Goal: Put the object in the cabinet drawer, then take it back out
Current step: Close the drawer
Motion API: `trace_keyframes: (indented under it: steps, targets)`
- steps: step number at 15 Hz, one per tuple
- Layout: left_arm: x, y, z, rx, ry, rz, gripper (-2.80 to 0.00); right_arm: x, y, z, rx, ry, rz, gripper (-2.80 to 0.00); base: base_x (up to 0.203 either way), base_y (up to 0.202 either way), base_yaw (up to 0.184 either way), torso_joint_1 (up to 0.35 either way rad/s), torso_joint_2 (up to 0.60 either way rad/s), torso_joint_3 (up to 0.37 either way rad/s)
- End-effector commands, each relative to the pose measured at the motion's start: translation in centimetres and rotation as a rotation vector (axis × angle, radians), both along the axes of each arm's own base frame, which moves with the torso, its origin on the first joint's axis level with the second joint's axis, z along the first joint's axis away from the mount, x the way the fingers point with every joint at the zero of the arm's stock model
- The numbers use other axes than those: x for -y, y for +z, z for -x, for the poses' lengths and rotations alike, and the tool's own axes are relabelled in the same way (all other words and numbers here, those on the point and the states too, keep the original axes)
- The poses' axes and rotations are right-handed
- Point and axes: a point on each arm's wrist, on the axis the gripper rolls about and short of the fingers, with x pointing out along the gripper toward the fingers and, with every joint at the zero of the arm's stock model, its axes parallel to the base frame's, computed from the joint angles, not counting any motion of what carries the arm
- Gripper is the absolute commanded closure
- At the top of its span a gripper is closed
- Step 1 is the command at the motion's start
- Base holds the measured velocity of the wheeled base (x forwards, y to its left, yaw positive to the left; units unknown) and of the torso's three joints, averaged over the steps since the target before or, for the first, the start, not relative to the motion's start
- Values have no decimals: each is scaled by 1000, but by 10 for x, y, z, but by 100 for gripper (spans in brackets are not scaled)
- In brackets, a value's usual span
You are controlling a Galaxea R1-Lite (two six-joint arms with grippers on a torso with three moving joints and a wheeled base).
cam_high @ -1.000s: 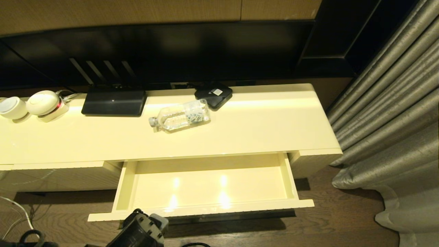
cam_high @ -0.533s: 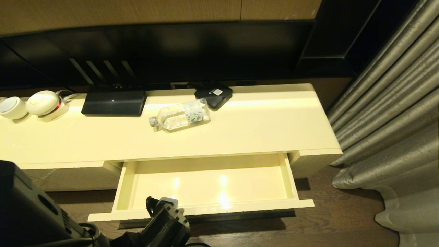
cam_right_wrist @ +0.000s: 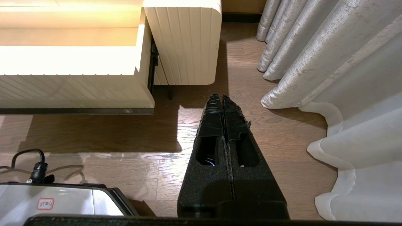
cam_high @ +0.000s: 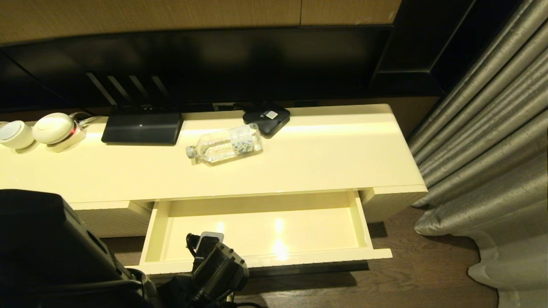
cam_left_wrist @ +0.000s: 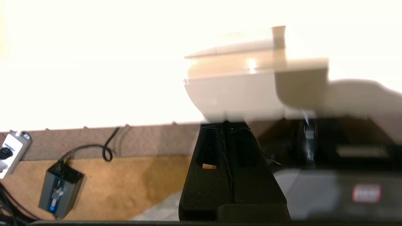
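The object, a small clear water bottle (cam_high: 224, 147), lies on its side on the cream cabinet top, cap toward the left. Below it the cabinet drawer (cam_high: 257, 259) stands pulled out and holds nothing. My left arm (cam_high: 218, 267) reaches up at the drawer's front left corner, well short of the bottle. In the left wrist view my left gripper (cam_left_wrist: 224, 125) is shut and holds nothing, with a blurred cream surface close before its tips. My right gripper (cam_right_wrist: 222, 98) is shut and holds nothing, low over the wood floor beside the drawer's ribbed front (cam_right_wrist: 72, 88).
On the cabinet top stand a black router (cam_high: 141, 127), a black square box (cam_high: 266, 116) just behind the bottle, and white round devices (cam_high: 53, 128). A curtain (cam_high: 492, 149) hangs at the right. A power adapter with cable (cam_left_wrist: 59, 188) lies on the floor.
My left arm has come up from the bottom of the head view and moved right, to the drawer's front left corner. The bottle and the drawer have not moved.
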Motion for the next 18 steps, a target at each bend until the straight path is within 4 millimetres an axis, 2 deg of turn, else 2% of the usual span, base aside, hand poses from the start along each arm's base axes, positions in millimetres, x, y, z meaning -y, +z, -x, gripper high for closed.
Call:
trace_keyframes:
  steps: [1, 4, 10, 18]
  targets:
    - [6, -8, -10, 29, 28, -11, 0, 0, 0, 0, -1, 1, 0, 0, 0, 0, 0, 0, 0, 0]
    - [9, -4, -24, 83, 68, 7, 0, 0, 0, 0, -1, 1, 0, 0, 0, 0, 0, 0, 0, 0]
    - [9, 5, -37, 155, 118, 31, 0, 0, 0, 0, -1, 1, 0, 0, 0, 0, 0, 0, 0, 0]
    - [13, 18, -67, 216, 131, 30, 0, 0, 0, 0, -1, 1, 0, 0, 0, 0, 0, 0, 0, 0]
